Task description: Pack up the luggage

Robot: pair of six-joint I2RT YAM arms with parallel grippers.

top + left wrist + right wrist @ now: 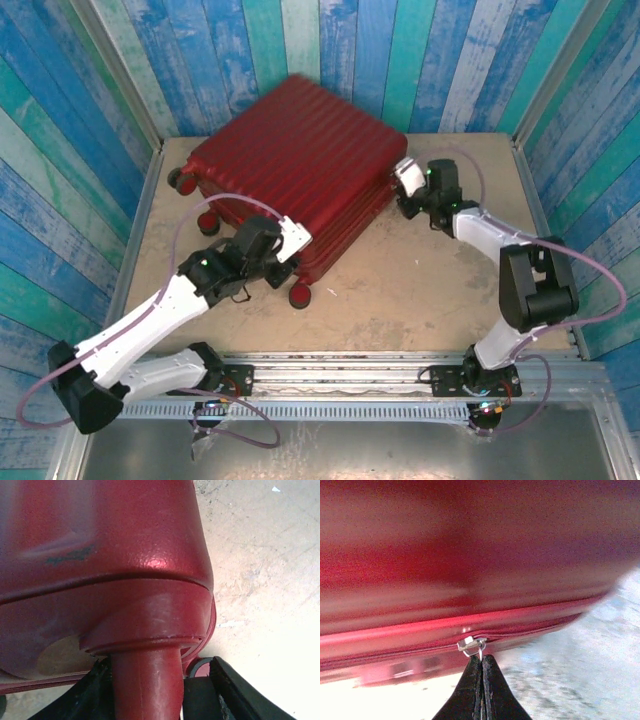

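**A:** Where is the luggage (300,150) sitting?

**B:** It lies flat on the tabletop (400,290), shells closed. It is up against the far edge and reaches towards the far-left corner, with one corner pointing at the near edge.

**A:** And the right gripper (482,661)?

**B:** It is at the side of the case that faces the right edge. Its fingers are pressed together, with the little metal zip pull (472,644) nipped at their tips. To zip it well, I'd drag along the seam line, keep the pull low and in line with the track, and slow down at the rounded corner so the ring doesn't slip out.

**A:** What about the left gripper (159,662)?

**B:** It is at the corner nearest the near edge. Its jaws stand apart on either side of a red wheel post (147,685), but I can't tell whether they actually press on it. Its job is probably bracing, so it should hold firm and not let the case swivel while the other arm pulls.

**A:** Counts?

**B:** One suitcase, one zip pull, two grippers. From above I make out three wheels (300,295).
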